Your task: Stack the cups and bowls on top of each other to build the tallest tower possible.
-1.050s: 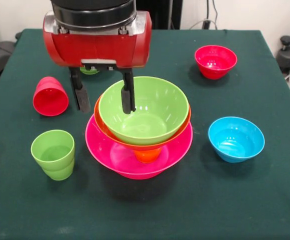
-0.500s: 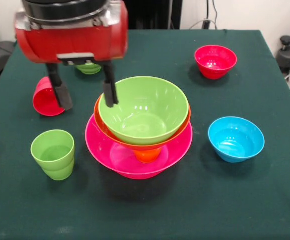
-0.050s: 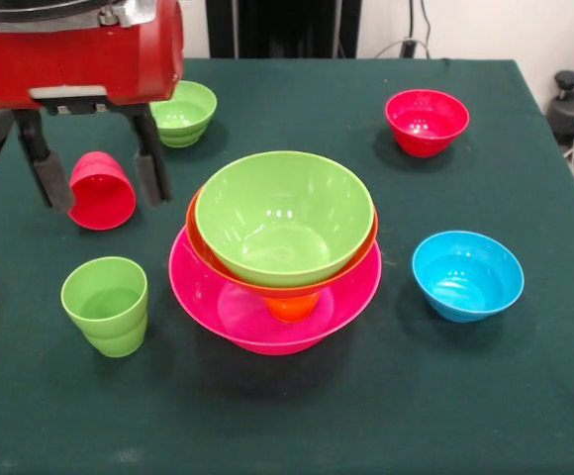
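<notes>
The glossy red plastic cup (image 3: pixel 100 191) is seen lying on its side on the green-covered counter (image 3: pixel 297 416), mouth toward the camera, well left of the tower (image 3: pixel 279 247), in which a large green bowl (image 3: pixel 285 218) is nested in an orange bowl (image 3: pixel 203 249) over a wide pink bowl (image 3: pixel 267 317). The cup is judged light, stiff and slippery, likely to roll; a hold across its wall near the rim would be favoured. The tool (image 3: pixel 95 182) is held released, its dark fingers (image 3: pixel 150 170) hanging vertically on either side of the cup, below the red arm housing (image 3: pixel 74 49).
</notes>
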`<state>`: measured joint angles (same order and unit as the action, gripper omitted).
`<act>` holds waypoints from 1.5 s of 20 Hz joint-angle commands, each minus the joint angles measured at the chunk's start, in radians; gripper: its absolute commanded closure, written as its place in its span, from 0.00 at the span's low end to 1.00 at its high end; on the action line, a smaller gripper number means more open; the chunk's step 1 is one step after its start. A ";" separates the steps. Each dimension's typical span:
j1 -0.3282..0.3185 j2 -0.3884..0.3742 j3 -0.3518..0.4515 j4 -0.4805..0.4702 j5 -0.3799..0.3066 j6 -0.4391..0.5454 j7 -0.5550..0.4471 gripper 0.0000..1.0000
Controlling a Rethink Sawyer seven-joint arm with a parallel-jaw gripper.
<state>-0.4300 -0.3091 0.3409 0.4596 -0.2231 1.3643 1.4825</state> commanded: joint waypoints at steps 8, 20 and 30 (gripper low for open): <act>0.013 0.072 0.081 -0.012 -0.103 0.054 -0.486 0.00; -0.011 0.085 0.074 0.009 -0.060 0.016 -0.474 0.00; -0.025 0.065 0.061 0.062 -0.040 -0.025 -0.459 0.00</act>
<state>-0.4377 -0.2249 0.3441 0.4433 -0.2363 1.3641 1.3226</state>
